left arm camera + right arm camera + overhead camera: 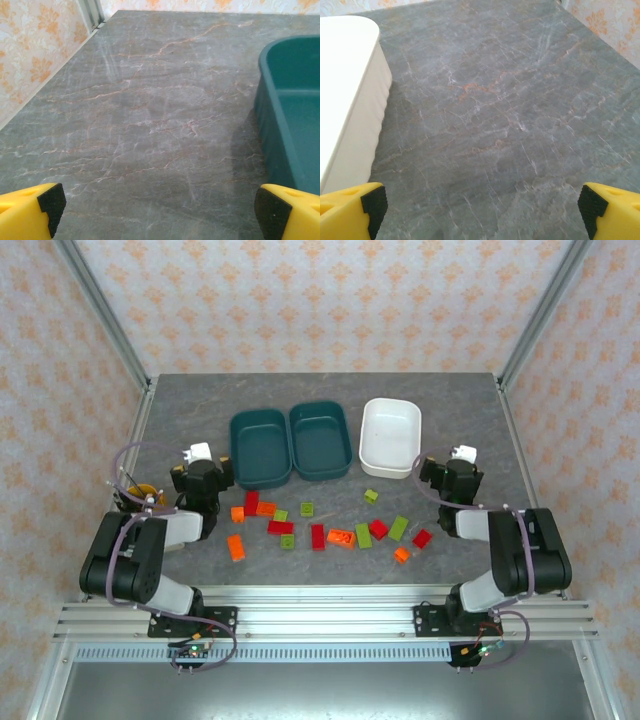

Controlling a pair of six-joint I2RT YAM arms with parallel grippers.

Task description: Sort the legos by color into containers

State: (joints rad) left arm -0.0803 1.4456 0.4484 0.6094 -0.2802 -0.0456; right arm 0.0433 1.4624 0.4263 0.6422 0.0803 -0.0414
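The legos [318,536] lie loose on the table [180,410] in a band across its near middle, and none is in a bin yet. Seen from overhead, with twelve o'clock at the far wall, the containers sit at twelve from that band. The two teal bins [261,448] [320,440] are side by side and seem to touch, and the white bin [390,437] is just at their three o'clock. All three are bare inside.

The brick nearest an arm looks to be a red oblong [251,502], its long axis running roughly twelve to six. An orange brick [237,513] is just beside it at seven o'clock. Both lie close by, at about four o'clock from the left gripper [160,210].

The right gripper [480,210] has its nearest red brick [422,537] at about seven o'clock and somewhat further off. Both grippers face twelve o'clock, fingers spread wide with nothing between them. Either would have to turn back toward its own base, and I'd judge the left arm has the shorter reach.
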